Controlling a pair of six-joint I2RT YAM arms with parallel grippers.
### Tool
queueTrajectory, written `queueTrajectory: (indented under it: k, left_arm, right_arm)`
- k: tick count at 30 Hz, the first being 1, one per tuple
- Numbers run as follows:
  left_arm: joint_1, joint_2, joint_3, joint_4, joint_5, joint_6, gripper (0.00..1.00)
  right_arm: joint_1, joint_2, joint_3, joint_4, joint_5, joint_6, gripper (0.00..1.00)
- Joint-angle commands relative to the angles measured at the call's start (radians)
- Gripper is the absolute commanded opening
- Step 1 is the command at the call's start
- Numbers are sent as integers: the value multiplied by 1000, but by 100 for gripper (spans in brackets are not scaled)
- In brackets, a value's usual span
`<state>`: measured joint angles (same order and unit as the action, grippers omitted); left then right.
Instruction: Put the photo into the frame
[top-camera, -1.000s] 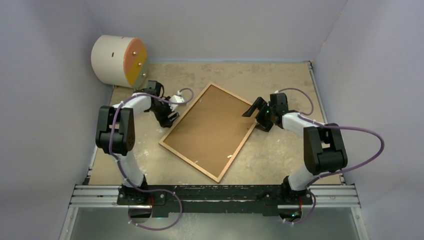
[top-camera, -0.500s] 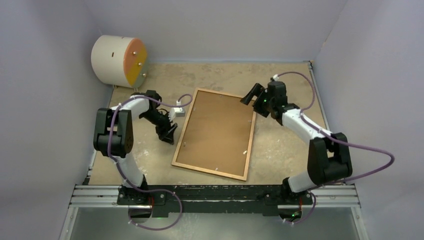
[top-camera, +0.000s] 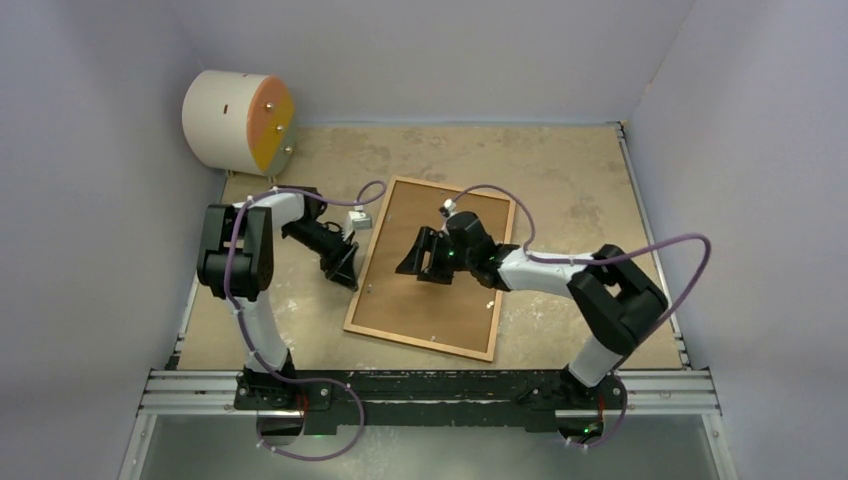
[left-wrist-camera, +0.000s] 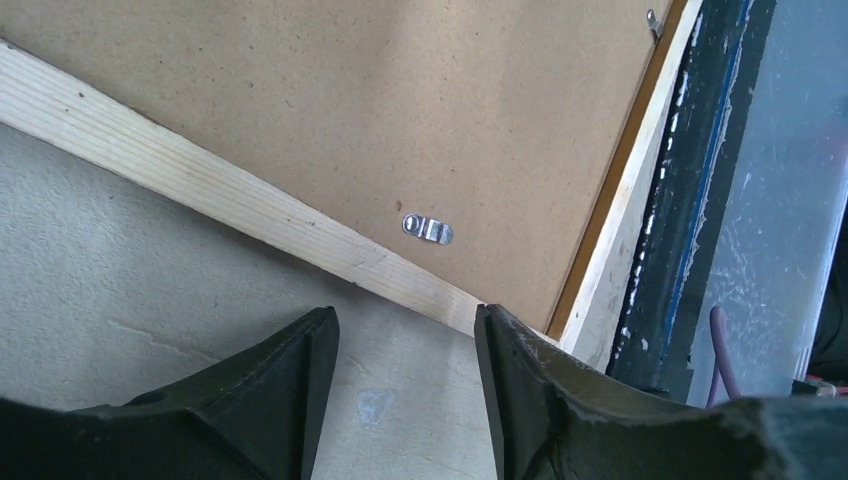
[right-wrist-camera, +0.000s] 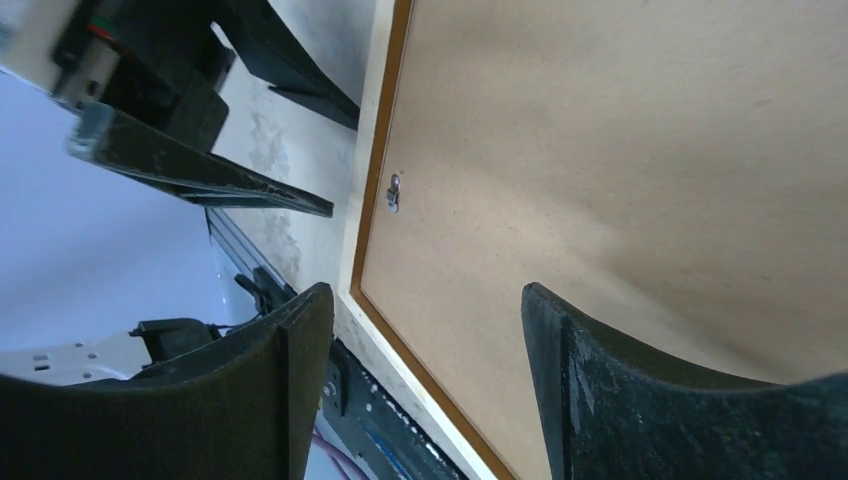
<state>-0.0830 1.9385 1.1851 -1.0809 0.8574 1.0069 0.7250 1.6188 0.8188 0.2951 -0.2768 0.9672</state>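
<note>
Frame lies back-up on the tabletop, its brown backing beneath the right fingers, which are parted with nothing between them. The left fingers are also apart and empty, just beside the frame's left rail, near a small metal clip. A cream-and-orange cylinder sits well apart in the far left corner
</note>
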Motion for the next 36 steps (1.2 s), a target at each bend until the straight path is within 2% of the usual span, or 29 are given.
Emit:
queueTrajectory:
  k: [1,11,16,24,36]
  left_arm:
    - [-1,21,-28,76,0,-29,55]
    - [-1,21,-66,198,-69,-128,37]
    - [-1,20,-79,228,-99,-157,31]
    - [-1,23,-101,236,-100,-150,21]
    - [-3,19,-111,234,-106,-138,21]
  right_arm:
    - [67,90,80,111,-38,70,70]
    - [136,271,213,150,-55,103,63]
    - [151,319,247,137,-58,105,55]
    - [171,344,263,125,-60,110,54]
    - [183,394,303,98,-57,108,52]
